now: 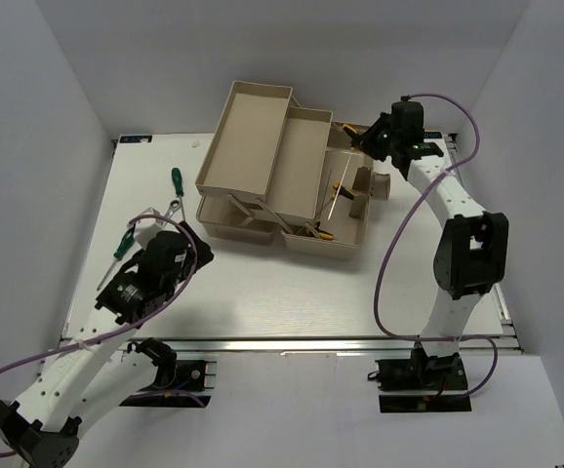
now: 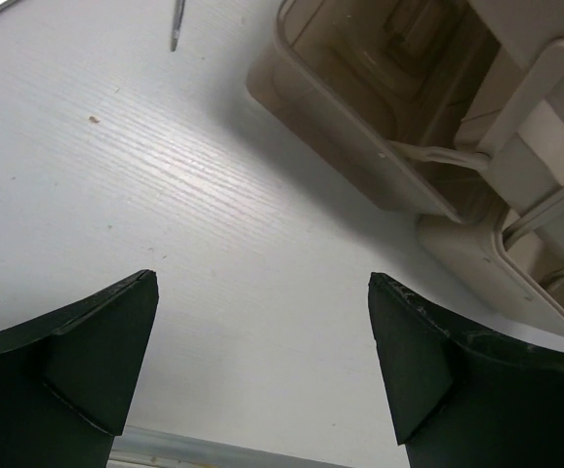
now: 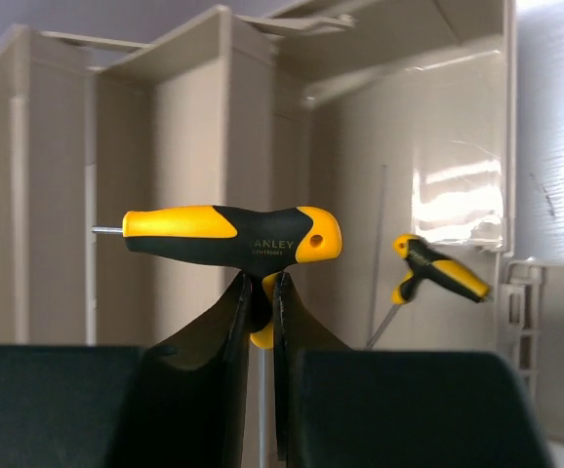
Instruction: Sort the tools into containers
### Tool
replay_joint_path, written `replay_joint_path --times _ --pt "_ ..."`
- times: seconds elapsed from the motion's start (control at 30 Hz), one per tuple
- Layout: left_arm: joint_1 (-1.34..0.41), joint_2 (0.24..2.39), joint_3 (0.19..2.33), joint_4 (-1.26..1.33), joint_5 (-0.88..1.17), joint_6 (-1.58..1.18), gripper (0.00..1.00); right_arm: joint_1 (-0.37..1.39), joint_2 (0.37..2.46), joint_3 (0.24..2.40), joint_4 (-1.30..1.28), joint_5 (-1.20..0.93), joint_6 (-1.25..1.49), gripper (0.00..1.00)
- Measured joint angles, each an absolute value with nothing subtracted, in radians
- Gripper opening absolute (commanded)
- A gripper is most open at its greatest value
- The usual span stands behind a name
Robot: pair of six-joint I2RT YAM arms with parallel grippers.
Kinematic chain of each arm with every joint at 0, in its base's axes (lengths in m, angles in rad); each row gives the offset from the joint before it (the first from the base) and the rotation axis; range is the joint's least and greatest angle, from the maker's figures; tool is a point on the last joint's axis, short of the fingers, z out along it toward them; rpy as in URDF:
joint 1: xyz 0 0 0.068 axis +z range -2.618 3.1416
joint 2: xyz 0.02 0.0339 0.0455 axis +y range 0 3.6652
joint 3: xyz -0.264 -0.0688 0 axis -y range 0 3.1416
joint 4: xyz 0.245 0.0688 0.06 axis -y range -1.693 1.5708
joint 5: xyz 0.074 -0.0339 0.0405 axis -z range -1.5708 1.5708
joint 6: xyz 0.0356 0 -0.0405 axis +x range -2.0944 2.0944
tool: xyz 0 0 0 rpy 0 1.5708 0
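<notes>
My right gripper (image 3: 260, 285) is shut on the neck of a yellow-and-black T-handle hex key (image 3: 228, 237), held up in front of the beige toolbox's inner wall (image 3: 194, 146). A second hex key (image 3: 436, 269) leans inside that box. From above, the right gripper (image 1: 358, 137) hangs over the toolbox's back right corner (image 1: 360, 239). More hex keys (image 1: 316, 232) lie in the front compartment. Two green-handled screwdrivers (image 1: 177, 181) (image 1: 123, 245) and a silver wrench (image 1: 165, 212) lie on the table to the left of the box. My left gripper (image 2: 262, 297) is open over bare table, empty.
The fold-out tan trays (image 1: 248, 136) stand raised over the toolbox's left half. In the left wrist view the toolbox's lower tray (image 2: 360, 156) is ahead to the right, and a screwdriver tip (image 2: 176, 24) shows at the top. White walls enclose the table (image 1: 292, 292).
</notes>
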State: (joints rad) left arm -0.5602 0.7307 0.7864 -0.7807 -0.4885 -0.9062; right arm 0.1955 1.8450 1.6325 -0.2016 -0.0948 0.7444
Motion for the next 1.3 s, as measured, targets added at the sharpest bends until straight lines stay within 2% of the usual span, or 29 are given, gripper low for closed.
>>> replay_joint_path --times 0.07,0.1,0.13,0.17,0.27,0.33,0.37,0.43,0.47,0.53,0.6,0.67,0.73,0.77,0.83,0.87,0.93,1.0,1.17,1.3 --pt "-0.56 0.732 0.786 -0.796 -0.5 -0.91 0.98 0.196 1.876 1.633 -0.191 -0.086 0.738 0.17" --pt "-0.56 0.737 0.786 -0.801 -0.506 -0.911 0.97 0.196 1.889 1.631 -0.182 -0.084 0.729 0.26" --pt "-0.56 0.745 0.786 -0.806 -0.511 -0.911 0.97 0.196 1.899 1.625 -0.167 -0.081 0.722 0.3" --pt "-0.56 0.751 0.786 -0.808 -0.514 -0.911 0.95 0.196 1.904 1.617 -0.157 -0.081 0.706 0.4" --pt "-0.56 0.808 0.788 -0.811 -0.522 -0.91 0.92 0.196 1.904 1.59 -0.136 -0.082 0.664 0.53" --pt "-0.553 0.859 0.797 -0.815 -0.525 -0.912 0.82 0.196 1.904 1.578 -0.115 -0.095 0.623 0.58" --pt "-0.546 0.887 0.803 -0.817 -0.522 -0.911 0.78 0.194 1.901 1.571 -0.106 -0.11 0.602 0.65" --pt "-0.504 0.936 0.819 -0.814 -0.503 -0.903 0.65 0.188 1.889 1.552 -0.096 -0.152 0.558 0.69" --pt "-0.464 0.956 0.825 -0.808 -0.483 -0.891 0.6 0.182 1.877 1.54 -0.09 -0.187 0.535 0.72" --pt "-0.344 0.982 0.831 -0.783 -0.418 -0.854 0.51 0.162 1.847 1.514 -0.08 -0.27 0.482 0.72" --pt "-0.191 0.996 0.832 -0.753 -0.339 -0.809 0.5 0.126 1.805 1.481 -0.047 -0.422 0.425 0.76" --pt "-0.039 1.015 0.833 -0.713 -0.254 -0.766 0.54 0.072 1.761 1.455 -0.018 -0.616 0.361 0.72" --pt "0.088 1.052 0.835 -0.664 -0.159 -0.73 0.62 0.028 1.716 1.433 -0.009 -0.756 0.283 0.65" --pt "0.141 1.085 0.838 -0.634 -0.105 -0.715 0.7 0.01 1.69 1.422 -0.019 -0.802 0.228 0.5" --pt "0.214 1.172 0.855 -0.579 -0.027 -0.696 0.75 -0.007 1.622 1.377 -0.061 -0.872 0.09 0.31" --pt "0.232 1.234 0.878 -0.543 0.01 -0.687 0.77 -0.005 1.582 1.346 -0.092 -0.898 0.018 0.14" --pt "0.239 1.344 0.927 -0.48 0.062 -0.672 0.79 0.005 1.509 1.286 -0.155 -0.931 -0.096 0.04" --pt "0.238 1.459 1.002 -0.413 0.109 -0.657 0.79 0.017 1.436 1.214 -0.223 -0.953 -0.195 0.05" --pt "0.237 1.745 1.247 -0.302 0.177 -0.599 0.8 0.021 1.321 1.059 -0.315 -0.978 -0.323 0.2" --pt "0.232 1.932 1.417 -0.232 0.215 -0.538 0.8 0.02 1.26 0.936 -0.336 -0.987 -0.349 0.25"
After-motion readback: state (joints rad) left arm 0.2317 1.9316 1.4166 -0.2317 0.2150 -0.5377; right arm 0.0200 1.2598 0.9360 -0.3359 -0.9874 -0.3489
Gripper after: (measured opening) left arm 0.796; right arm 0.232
